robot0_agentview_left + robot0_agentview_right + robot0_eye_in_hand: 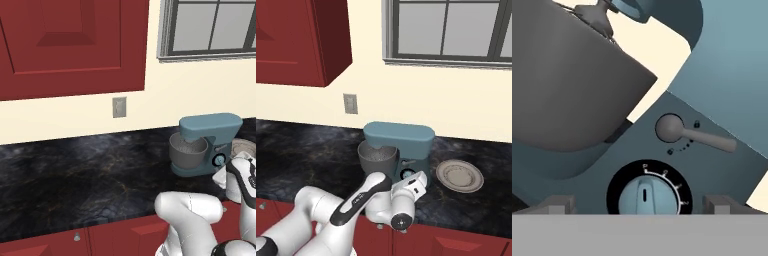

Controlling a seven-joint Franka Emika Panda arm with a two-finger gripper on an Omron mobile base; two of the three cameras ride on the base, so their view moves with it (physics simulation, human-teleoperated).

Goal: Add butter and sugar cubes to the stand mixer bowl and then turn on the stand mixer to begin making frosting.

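Facing slate-teal stand mixer, blue dial, grey stand mixer bowl, hand spread wide.

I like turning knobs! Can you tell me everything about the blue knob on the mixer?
The knob is round and light blue, with a dark line on its face pointing straight up at the first white mark. A black ring with small white marks circles it. It sits low on the slate-teal stand mixer column, below a grey lever and beside the grey bowl. The open claw is right in front; its tips flank it.
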